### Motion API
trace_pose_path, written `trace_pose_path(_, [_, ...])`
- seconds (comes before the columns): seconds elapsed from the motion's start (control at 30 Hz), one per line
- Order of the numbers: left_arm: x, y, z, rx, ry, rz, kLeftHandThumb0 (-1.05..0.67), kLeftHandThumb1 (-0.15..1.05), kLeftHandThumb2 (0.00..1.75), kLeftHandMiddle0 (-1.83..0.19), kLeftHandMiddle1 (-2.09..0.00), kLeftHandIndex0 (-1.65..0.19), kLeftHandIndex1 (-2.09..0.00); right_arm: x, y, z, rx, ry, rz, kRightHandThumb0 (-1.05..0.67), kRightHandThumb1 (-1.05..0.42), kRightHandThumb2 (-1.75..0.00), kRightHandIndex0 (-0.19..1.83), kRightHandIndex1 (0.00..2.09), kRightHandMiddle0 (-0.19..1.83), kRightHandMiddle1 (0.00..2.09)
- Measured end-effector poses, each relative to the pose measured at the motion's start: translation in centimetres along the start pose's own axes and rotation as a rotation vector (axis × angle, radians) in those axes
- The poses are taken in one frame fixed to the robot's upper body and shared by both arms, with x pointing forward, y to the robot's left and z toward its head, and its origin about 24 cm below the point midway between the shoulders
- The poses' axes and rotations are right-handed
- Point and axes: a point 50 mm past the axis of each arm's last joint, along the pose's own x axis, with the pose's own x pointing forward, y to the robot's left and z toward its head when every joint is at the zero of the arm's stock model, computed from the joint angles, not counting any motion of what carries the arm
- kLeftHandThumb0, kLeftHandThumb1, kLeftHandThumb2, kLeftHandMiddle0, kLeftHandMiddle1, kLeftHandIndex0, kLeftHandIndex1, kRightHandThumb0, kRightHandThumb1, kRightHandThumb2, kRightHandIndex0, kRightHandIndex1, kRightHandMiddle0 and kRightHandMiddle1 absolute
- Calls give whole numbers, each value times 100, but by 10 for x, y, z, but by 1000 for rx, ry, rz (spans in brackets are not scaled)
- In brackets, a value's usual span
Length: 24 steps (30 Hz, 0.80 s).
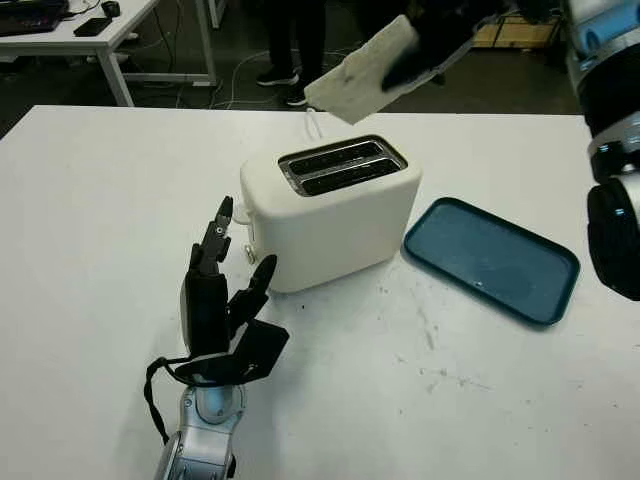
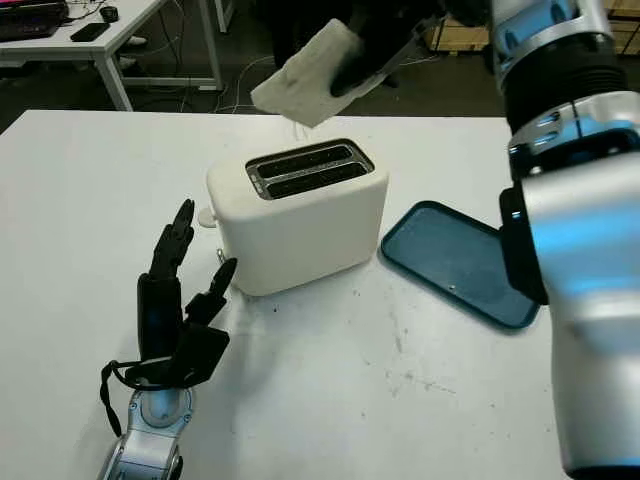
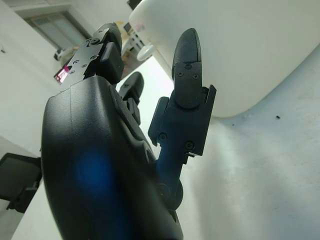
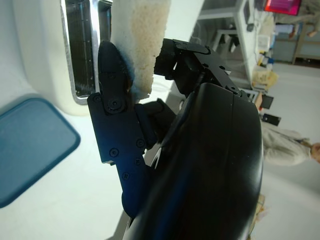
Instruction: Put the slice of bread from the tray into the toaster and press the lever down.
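White toaster (image 1: 330, 210): on table (image 1: 100, 200)
Right hand (image 1: 425, 45): gripping bread (image 1: 362, 70) above slots
Left hand (image 1: 225, 300): open, beside toaster

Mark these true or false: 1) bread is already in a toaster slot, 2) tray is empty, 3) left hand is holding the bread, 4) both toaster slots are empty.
1) False: the bread is held in the air above and behind the toaster.
2) True: the tray holds nothing.
3) False: the right hand grips it; the left hand is open beside the toaster.
4) True.
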Motion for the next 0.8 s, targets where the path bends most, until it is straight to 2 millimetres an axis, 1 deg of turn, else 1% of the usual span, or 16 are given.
trace_pose_path(0.13, [-2,-1,0,-2,4,-2,-42,92,28,-5,-64,-27,0,4,4,-1,7,7,35,-59,-92,-19,106,175,87,175])
trace_pose_path(0.33, [-2,-1,-1,-1,6,3,-43,92,28,-5,-65,-27,0,6,6,-3,-30,38,51,-60,-92,-22,109,175,93,175])
trace_pose_path(0.5, [-2,-1,-1,-1,7,3,-42,92,28,-5,-65,-27,0,9,8,-5,-30,52,54,-55,-92,-25,113,175,97,175])
trace_pose_path(0.6, [-2,-1,-1,-2,8,2,-41,92,29,-4,-64,-26,0,11,9,-4,-96,60,32,-50,-92,-29,112,175,95,175])
trace_pose_path(0.7, [-2,-1,-2,0,11,1,-42,92,28,-5,-65,-26,0,16,14,-7,-140,53,13,-51,-92,-28,114,175,95,175])
trace_pose_path(0.8, [-3,-1,-2,1,13,0,-44,92,29,-5,-66,-27,0,22,22,-12,-142,48,18,-48,-92,-27,113,175,91,175])
